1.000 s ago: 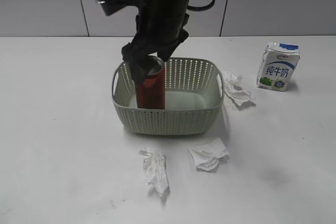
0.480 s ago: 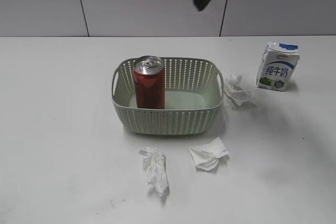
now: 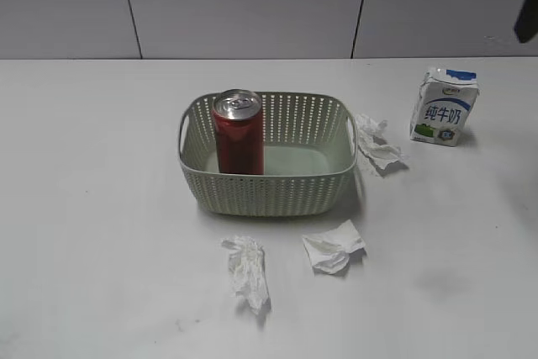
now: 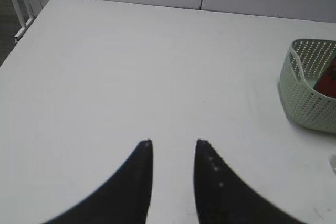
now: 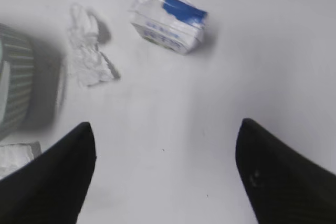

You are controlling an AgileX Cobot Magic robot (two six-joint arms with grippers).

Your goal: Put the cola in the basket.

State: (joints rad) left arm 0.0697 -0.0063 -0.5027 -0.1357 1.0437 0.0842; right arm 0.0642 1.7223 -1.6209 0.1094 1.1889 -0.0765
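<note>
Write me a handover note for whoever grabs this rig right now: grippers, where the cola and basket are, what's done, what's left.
Left gripper: empty, jaws only slightly apart, over bare table left of the basket.
Right gripper: empty, jaws wide open, above the table near the milk carton and a crumpled tissue.
Cola: upright inside the basket, at its left end, nothing touching it.
Done: cola is in the basket and released.
Left: nothing on the task itself; by the look of it, only parking the arms remains. Two more tissues lie in front of the basket, untouched.
</note>
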